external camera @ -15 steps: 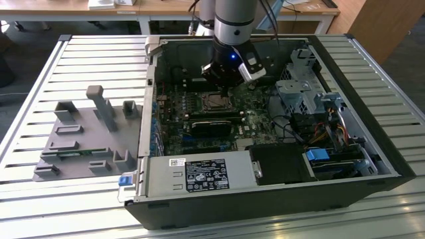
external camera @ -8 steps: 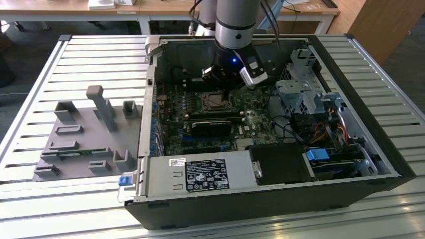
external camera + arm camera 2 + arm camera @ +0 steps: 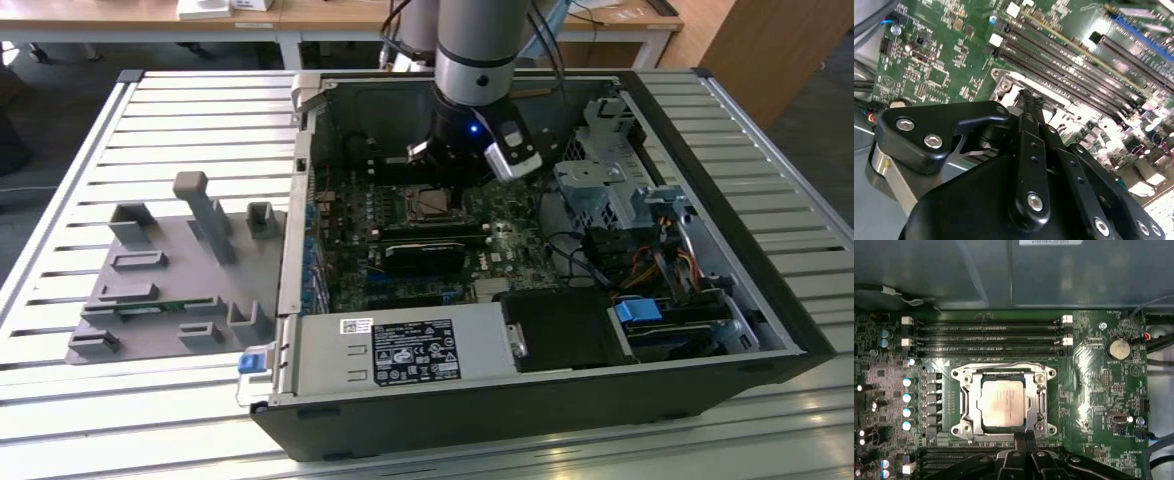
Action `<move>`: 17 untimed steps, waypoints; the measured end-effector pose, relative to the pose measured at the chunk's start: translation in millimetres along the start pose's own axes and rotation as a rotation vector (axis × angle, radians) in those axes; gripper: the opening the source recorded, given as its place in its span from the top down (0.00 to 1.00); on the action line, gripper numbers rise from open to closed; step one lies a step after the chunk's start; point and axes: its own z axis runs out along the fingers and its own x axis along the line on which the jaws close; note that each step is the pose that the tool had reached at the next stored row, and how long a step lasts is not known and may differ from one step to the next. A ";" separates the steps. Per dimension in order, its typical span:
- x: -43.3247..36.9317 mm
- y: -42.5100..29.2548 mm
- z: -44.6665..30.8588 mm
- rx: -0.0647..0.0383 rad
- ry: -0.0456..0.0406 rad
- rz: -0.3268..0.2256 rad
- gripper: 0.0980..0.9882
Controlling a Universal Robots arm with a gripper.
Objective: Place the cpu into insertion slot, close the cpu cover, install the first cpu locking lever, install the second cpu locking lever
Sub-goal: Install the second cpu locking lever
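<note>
Hovering with its fingers pressed together and empty, the gripper (image 3: 1025,438) sits just beside the socket's edge; the cpu (image 3: 1002,403) lies seated inside it, the cpu cover (image 3: 1004,377) lowered around it

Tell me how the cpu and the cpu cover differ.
The cpu is a solid, pale silvery square; the cpu cover is a darker metal frame with an open middle. The cpu is smaller and sits inside the cover's opening. Both lie flat on the green board.
</note>
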 end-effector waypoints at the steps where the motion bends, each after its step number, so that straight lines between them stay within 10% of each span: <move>1: -0.1 -1.6 -0.1 0.000 0.0002 0.000 0.99; 14: 5.4 -15.5 -0.3 -0.001 0.0009 0.000 0.99; 17: 6.8 -17.0 -0.3 -0.039 0.0019 0.000 0.99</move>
